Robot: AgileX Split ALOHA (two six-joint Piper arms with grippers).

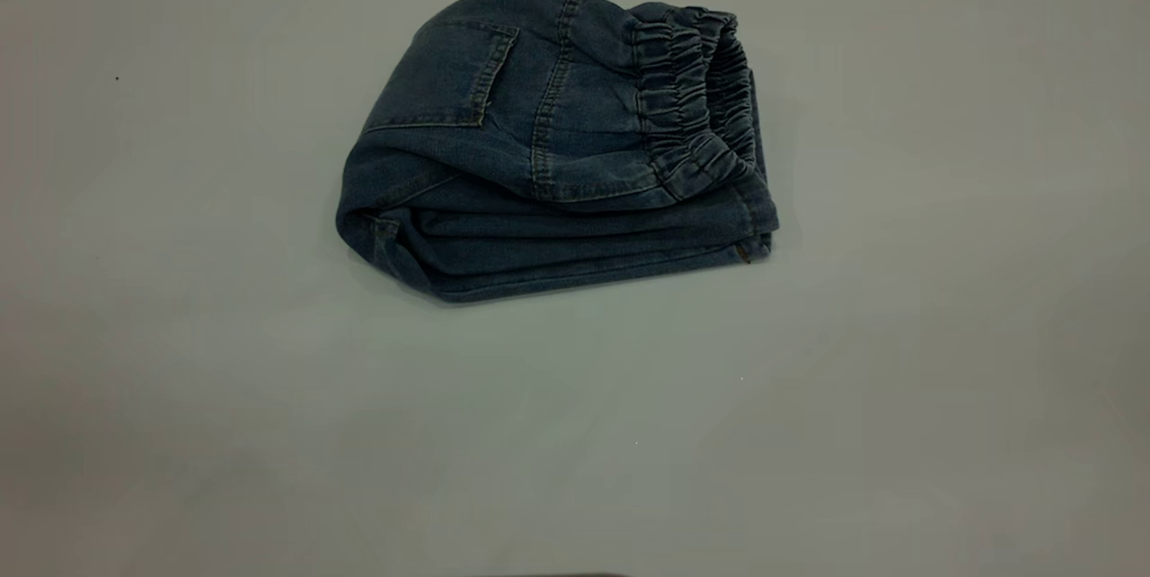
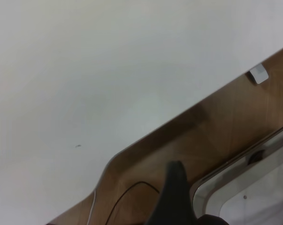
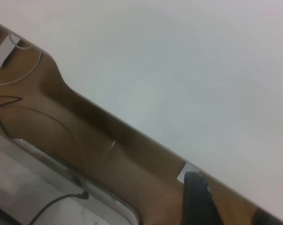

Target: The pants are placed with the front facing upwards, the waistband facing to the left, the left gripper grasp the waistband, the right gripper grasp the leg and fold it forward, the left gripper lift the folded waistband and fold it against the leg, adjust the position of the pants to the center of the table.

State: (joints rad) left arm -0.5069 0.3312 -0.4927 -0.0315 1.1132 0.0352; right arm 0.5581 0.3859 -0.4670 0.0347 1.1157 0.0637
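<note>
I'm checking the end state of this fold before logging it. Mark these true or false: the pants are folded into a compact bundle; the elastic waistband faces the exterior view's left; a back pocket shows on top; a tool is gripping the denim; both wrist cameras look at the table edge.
1. The pants are folded into a compact bundle. True.
2. The waistband faces the view's left. False: it lies at the bundle's right.
3. A back pocket shows on top. True.
4. A tool grips the denim. False: no tool is near the pants.
5. Both wrist views show the table edge. True.
</note>
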